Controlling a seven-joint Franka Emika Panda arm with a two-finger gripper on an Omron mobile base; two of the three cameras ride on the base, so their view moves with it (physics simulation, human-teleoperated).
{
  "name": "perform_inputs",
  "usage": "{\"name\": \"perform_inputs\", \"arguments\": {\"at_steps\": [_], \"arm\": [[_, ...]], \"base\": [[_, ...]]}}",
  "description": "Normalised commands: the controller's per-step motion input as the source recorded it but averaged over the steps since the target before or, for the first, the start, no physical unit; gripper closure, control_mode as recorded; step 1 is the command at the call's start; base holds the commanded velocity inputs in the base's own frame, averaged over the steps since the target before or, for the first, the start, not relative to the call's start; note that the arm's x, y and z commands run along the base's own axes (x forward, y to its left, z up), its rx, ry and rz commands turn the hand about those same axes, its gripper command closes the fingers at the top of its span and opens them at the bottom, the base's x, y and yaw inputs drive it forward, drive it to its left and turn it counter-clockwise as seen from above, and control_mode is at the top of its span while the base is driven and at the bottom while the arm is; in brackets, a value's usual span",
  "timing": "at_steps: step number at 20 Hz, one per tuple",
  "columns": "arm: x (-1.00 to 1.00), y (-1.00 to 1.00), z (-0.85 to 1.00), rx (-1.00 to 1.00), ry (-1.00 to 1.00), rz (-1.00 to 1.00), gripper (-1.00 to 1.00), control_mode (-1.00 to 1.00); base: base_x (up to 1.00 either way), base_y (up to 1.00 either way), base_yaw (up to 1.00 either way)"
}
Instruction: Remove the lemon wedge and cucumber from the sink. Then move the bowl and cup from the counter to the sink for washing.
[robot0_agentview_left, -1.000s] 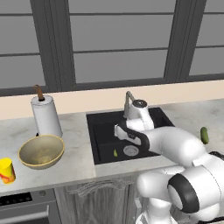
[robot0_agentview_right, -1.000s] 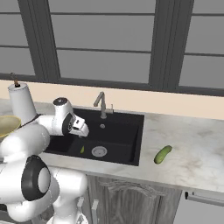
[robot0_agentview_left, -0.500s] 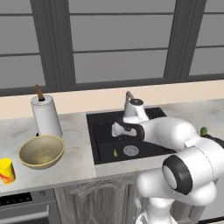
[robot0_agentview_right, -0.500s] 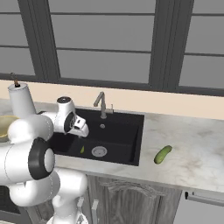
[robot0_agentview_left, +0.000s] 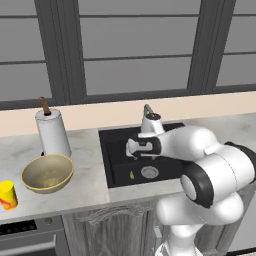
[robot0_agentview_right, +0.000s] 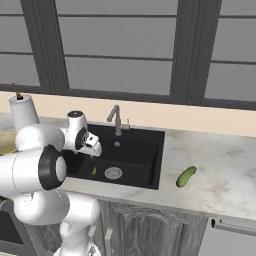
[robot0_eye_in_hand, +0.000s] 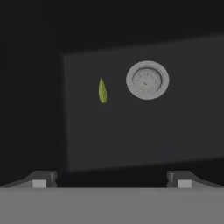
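One item left in basin: the lemon wedge (robot0_eye_in_hand: 102, 90) lies on the floor of the sink (robot0_agentview_right: 150, 165), just beside the drain (robot0_eye_in_hand: 147, 80), toward the sink's front edge and its bowl-side wall.
Cucumber: the cucumber (robot0_agentview_right: 186, 176) rests on the counter (robot0_agentview_right: 225, 170), off the sink's edge on the side away from the bowl, so that half of the clearing looks done.
Pincer: the gripper (robot0_eye_in_hand: 111, 179) is released, jaws spread wide, nothing between them; it hangs above the sink floor, looking down into the basin.
Step in hand: reaching for the wedge, by my reading.
How to do it well: centre the wedge between the fingertips, line the jaws across its thin width, drop straight to the floor before pinching; such a small sliver could slip.
Waiting: the bowl (robot0_agentview_left: 48, 173) and the cup (robot0_agentview_left: 7, 194) sit on the counter near its front edge.
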Motion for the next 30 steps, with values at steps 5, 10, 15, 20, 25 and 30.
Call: {"name": "perform_inputs", "arguments": {"at_steps": [5, 10, 15, 20, 25, 30], "arm": [[0.02, 0.0, -0.16, 0.0, 0.03, 0.0, -1.0, -1.0], [0.0, 0.0, -0.13, 0.01, 0.03, 0.0, -1.0, -1.0], [0.0, 0.0, -0.14, 0.0, 0.02, 0.0, -1.0, -1.0], [0.0, 0.0, -0.17, 0.0, 0.0, 0.0, -1.0, -1.0], [0.02, 0.0, -0.18, 0.0, 0.0, 0.0, -1.0, -1.0], [0.0, 0.03, -0.13, 0.02, 0.0, 0.0, -1.0, -1.0]], "base": [[0.0, 0.0, 0.0], [0.0, 0.0, 0.0], [0.0, 0.0, 0.0], [0.0, 0.0, 0.0], [0.0, 0.0, 0.0], [0.0, 0.0, 0.0]]}}
